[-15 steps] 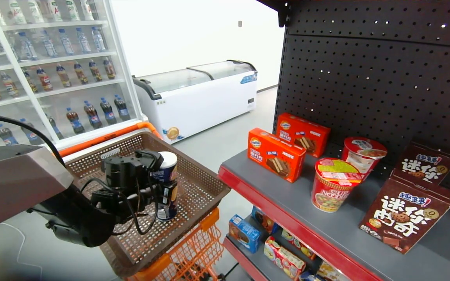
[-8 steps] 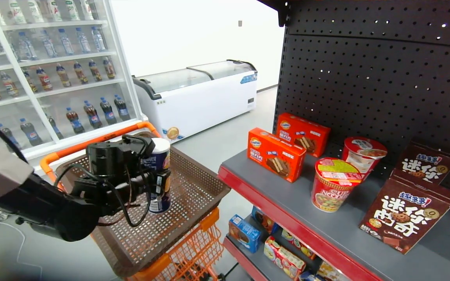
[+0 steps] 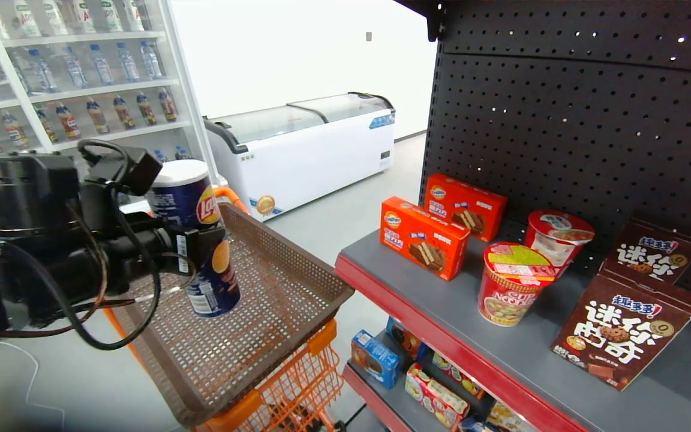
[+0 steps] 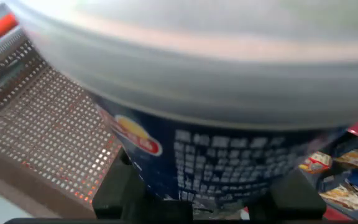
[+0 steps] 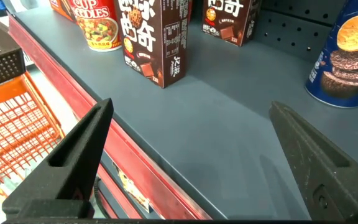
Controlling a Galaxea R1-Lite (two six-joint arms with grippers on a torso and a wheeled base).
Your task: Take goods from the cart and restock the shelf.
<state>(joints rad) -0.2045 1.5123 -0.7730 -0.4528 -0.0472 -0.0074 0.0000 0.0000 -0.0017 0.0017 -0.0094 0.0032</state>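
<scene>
Lifted since a second ago, the chip can now hangs above the cart basket — earlier it sat low inside the mesh. The left end effector is clenched around the can's middle, keeping it nearly upright. The right end effector is spread wide over the grey shelf — near a brown cookie box and a blue snack can.

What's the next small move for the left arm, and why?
Probably carry the chip can left and in toward the body, kept upright. The left gripper is shut on it, it appears to hang clear above the cart basket, and the shelf has bare room beside the brown cookie boxes.
</scene>
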